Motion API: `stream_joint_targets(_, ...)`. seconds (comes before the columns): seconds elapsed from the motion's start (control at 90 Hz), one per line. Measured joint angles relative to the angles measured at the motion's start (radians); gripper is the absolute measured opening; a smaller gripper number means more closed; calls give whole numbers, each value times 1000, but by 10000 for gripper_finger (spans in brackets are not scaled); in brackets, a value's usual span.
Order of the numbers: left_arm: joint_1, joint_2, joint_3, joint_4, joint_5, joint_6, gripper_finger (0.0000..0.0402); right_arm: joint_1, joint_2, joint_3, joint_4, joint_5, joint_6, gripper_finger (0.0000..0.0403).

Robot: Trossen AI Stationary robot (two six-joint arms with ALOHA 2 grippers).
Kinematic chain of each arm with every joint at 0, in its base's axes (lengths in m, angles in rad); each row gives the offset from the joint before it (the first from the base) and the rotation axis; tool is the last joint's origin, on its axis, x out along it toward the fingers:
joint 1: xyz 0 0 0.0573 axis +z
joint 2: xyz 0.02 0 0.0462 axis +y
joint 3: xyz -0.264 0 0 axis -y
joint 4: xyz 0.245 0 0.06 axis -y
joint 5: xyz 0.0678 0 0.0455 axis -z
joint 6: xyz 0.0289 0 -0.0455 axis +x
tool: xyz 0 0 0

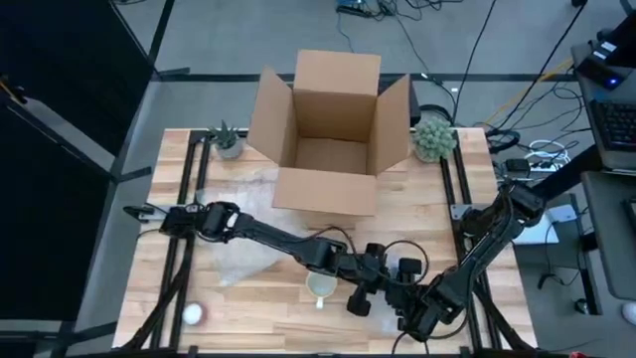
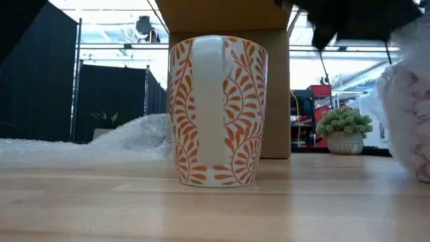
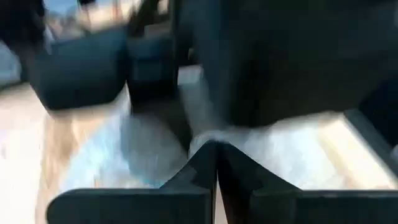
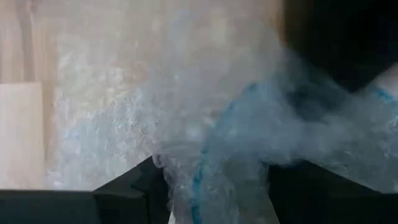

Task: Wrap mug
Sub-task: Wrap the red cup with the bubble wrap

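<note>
A white mug (image 2: 218, 111) with an orange leaf pattern stands upright on its base near the table's front edge (image 1: 320, 288), its handle toward the low camera. Clear bubble wrap (image 1: 241, 261) lies flat on the wood to the mug's left. A second mug, wrapped in bubble wrap (image 2: 411, 101), stands at the mug's right. My left gripper (image 1: 360, 301) reaches past the mug and is shut on wrap. My right gripper (image 1: 409, 316) stands close beside it, open around the wrapped mug. I cannot tell whether the lying wrap and the wrap around the second mug are one sheet. My left gripper has its two fingers together, and a pale edge of the bubble wrap (image 3: 205, 140) sits at their free ends. One layer or several does not show. My right arm stands dark just beyond. My right gripper has a mug wrapped in bubble wrap (image 4: 211, 168) between its two wide-apart fingers. The wrap fills the gap between them and spreads out past the fingertips. In the low view the wrap is around a patterned mug that stands on the table.
An open cardboard box (image 1: 328, 139) stands at the table's far middle, with a small plant (image 1: 228, 140) to its left and another (image 1: 433, 137) to its right. A small white ball (image 1: 192, 314) lies at the near left corner.
</note>
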Motion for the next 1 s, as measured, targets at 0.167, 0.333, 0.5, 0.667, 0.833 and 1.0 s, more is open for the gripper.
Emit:
stream_joint_targets(0.167, -13, -43, 3, -185, -61, -37, 0, 0, 0, 0, 0, -5, -4, 199)
stream_joint_targets(0.333, -26, -68, -4, -276, -82, -81, 0, 0, 0, 0, -7, -41, -7, 199)
stream_joint_targets(0.5, -49, -47, -59, -268, -81, -103, 0, 0, 0, 0, -10, -47, -13, 199)
stream_joint_targets(0.667, -51, -45, -156, -71, -63, -99, 0, -8, 0, 0, -10, -48, -21, 199)
stream_joint_targets(0.833, -50, -45, -175, 152, -19, -59, 0, -14, 0, 0, -8, -47, -21, 199)
stream_joint_targets(1.0, -23, -47, -175, 255, -16, -45, 0, -17, 0, 0, -8, -46, -21, 199)
